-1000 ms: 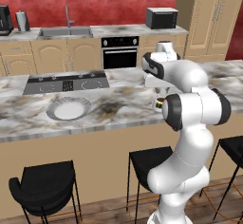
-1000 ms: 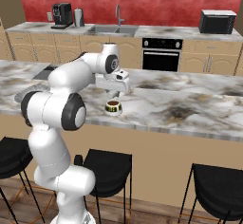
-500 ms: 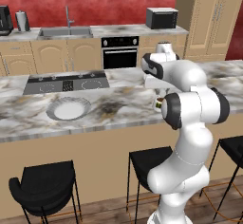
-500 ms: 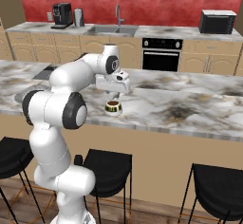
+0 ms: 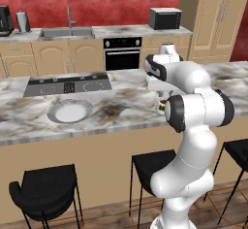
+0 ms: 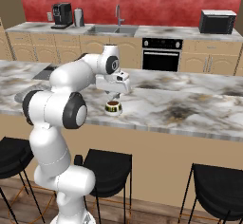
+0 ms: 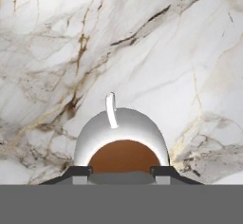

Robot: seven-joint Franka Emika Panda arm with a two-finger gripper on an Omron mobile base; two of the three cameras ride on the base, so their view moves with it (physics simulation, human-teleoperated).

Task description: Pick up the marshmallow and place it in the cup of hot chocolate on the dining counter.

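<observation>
The cup of hot chocolate (image 6: 113, 107) stands on the dining counter (image 6: 190, 105) near its front edge, a squat whitish cup with dark brown liquid. My gripper (image 6: 114, 96) hangs straight above it, pointing down. In the hand view the cup (image 7: 122, 132) lies just under the gripper (image 7: 121, 174), handle pointing away. A pale grey lump, the marshmallow (image 7: 121, 178), sits between the two fingertips (image 7: 79, 172), over the brown liquid. In the left base view the cup (image 5: 161, 106) peeks out beside my forearm.
A wide shallow white-grey plate (image 5: 70, 110) lies on the counter to the left, behind it a black cooktop (image 5: 68, 85). Black stools (image 6: 107, 163) stand under the counter's front. The sink counter and oven (image 5: 122, 53) line the back wall.
</observation>
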